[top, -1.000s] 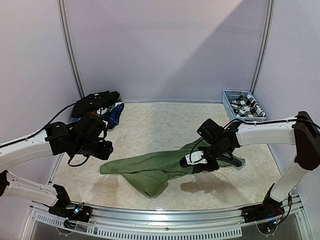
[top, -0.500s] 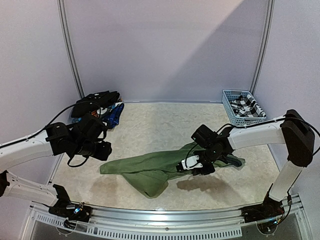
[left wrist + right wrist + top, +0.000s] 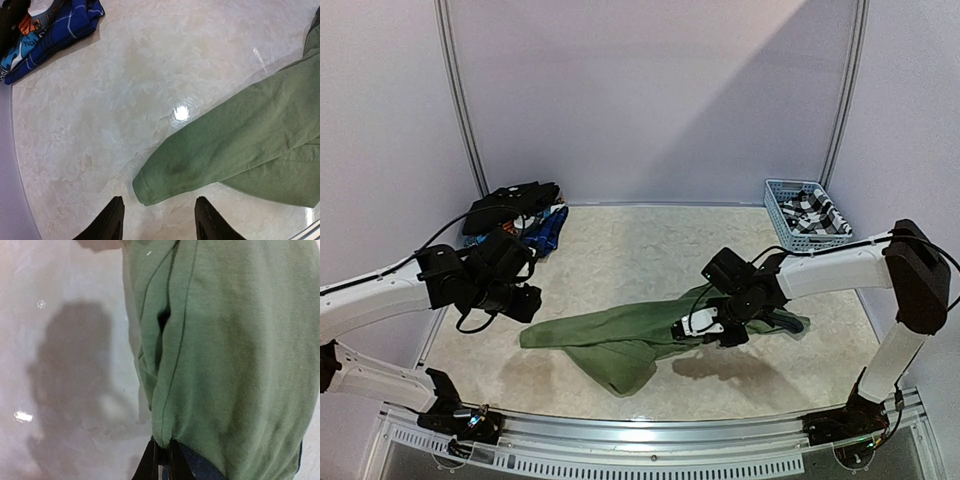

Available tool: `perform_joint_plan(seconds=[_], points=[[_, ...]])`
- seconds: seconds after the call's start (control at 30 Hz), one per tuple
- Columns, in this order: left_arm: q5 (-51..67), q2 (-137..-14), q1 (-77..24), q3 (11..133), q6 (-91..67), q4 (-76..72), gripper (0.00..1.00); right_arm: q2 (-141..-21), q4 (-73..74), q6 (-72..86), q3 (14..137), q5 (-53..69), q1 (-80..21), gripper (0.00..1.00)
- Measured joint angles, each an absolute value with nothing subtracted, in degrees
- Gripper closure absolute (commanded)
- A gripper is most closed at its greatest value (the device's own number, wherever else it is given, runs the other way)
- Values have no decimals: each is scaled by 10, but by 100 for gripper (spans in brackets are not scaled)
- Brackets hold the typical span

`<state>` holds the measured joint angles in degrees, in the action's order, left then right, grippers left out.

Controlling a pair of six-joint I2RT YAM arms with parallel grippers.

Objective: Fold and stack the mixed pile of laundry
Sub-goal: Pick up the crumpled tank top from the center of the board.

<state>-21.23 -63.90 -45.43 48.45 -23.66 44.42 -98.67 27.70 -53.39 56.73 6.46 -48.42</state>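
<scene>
Centrally in the top view, one olive-green T-shirt (image 3: 620,345) sprawls across the marbled table (image 3: 630,250). The right gripper (image 3: 692,328) pinches a fold of that shirt; in the right wrist view its two fingers (image 3: 150,462) are pressed together on the green cloth at the bottom edge of the frame. The left gripper (image 3: 520,300) hangs at left centre above the sleeve cuff (image 3: 145,186), its two fingers (image 3: 111,220) spread with nothing between them. At the table's upper left corner lies one heap: black trousers (image 3: 510,200), a blue piece (image 3: 548,230) and an orange-blue-white print (image 3: 22,30). At upper right, one light-blue basket (image 3: 782,205) holds one black-white check garment (image 3: 812,212)
</scene>
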Motion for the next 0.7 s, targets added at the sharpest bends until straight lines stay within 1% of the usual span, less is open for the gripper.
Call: perform_joint_plan(seconds=[0.1,0.27,0.43,0.6,0.7], points=[[-181,-647,-431,475,-198,442,51,-957,302,-525,583,57,-484,97],[-61,-665,-389,474,-142,441,52,-905,329,-514,635,47,-481,97],[9,-739,-386,563,-94,498,53,-893,348,-503,697,48,-453,98],[-15,-794,-386,673,-26,585,57,-912,357,-487,754,51,-395,98],[-33,-821,-386,685,8,618,61,-943,354,-472,778,58,-362,98]])
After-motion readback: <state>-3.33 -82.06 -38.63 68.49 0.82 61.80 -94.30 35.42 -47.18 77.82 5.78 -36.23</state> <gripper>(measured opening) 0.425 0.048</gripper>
